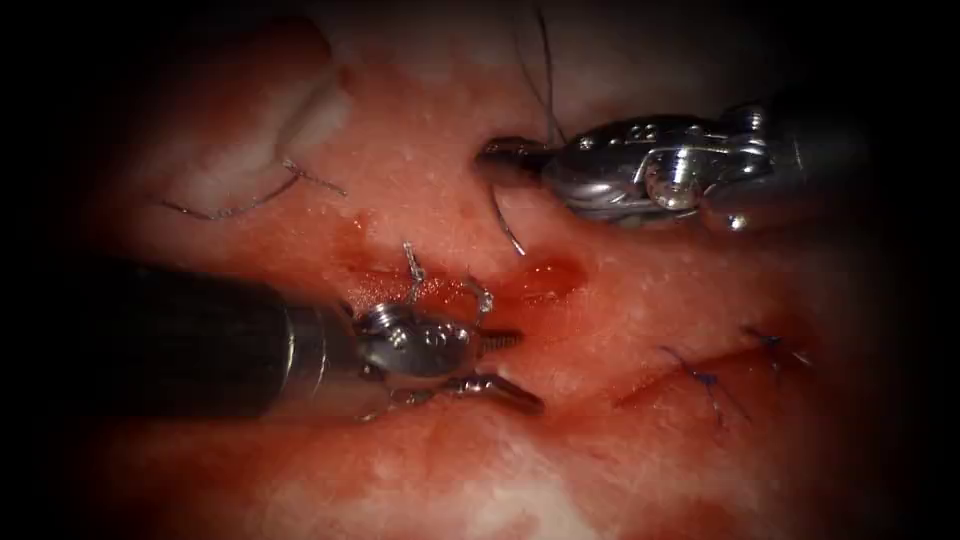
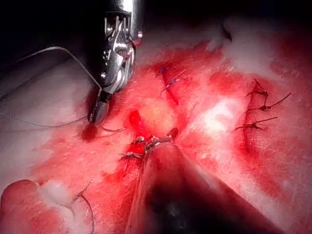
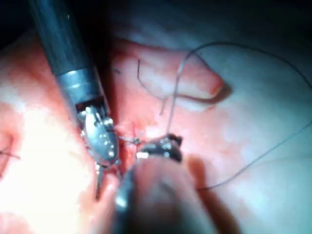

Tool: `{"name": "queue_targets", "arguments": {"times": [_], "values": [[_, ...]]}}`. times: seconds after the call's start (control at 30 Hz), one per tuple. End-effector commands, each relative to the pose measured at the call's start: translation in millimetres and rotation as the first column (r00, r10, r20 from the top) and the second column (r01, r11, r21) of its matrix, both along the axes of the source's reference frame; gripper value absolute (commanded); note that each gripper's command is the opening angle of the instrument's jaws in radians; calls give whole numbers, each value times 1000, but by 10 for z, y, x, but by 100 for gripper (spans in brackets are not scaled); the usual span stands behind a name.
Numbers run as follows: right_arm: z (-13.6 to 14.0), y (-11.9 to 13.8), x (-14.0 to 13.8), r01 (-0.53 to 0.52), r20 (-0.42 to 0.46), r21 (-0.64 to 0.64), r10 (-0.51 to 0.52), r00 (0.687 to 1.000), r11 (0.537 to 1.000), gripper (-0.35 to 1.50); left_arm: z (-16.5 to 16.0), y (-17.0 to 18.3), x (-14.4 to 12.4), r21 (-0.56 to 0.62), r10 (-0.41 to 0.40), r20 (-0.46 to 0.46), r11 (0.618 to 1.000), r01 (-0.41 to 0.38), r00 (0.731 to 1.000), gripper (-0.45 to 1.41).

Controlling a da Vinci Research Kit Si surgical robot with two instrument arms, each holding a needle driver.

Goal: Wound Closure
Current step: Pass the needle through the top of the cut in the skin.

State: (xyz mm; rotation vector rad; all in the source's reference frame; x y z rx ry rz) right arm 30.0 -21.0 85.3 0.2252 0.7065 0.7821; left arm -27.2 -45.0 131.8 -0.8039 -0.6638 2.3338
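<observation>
Steel left tool (image 1: 505,365) jaws parted, holding nothing.

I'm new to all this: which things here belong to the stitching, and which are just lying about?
In use: right claw, shut on threaded needle; left claw, open, empty; cut.
Lying about: finished stitches; curved strand on the tissue left of the cut, a piece of thread; red fluid.

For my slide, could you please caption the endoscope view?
Left gripper open at the cut; right gripper shut on the needle.
</observation>
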Motion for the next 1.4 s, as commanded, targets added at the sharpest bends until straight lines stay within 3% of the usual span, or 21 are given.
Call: {"name": "queue_targets", "arguments": {"times": [0.03, 0.3, 0.77, 0.87, 1.17, 1.4], "values": [[9, 3, 3, 5, 18, -24, -5, 1000, 1000, -35, 6, -3, -6, 1, 0, 1, 1000, 0, 1000, 61], [17, 13, -6, 0, 61, -37, 2, 998, 999, -35, 5, -3, -6, 1, -1, 0, 1000, 1, 1000, 61], [26, 8, -15, 55, 119, 5, -56, 991, 998, -35, 4, -4, -7, 6, -4, -4, 1000, 4, 1000, 61], [27, 5, -15, 103, 126, 51, -109, 986, 993, -35, 4, -4, -7, 6, -4, -4, 1000, 4, 1000, 61], [27, -3, -15, 62, 119, 290, -100, 988, 955, -35, 4, -4, -7, 6, -4, -4, 1000, 4, 1000, 61], [34, 18, -20, 68, 65, 429, -106, 992, 901, -35, 4, -4, -7, 6, -3, -6, 1000, 3, 1000, 61]]}}
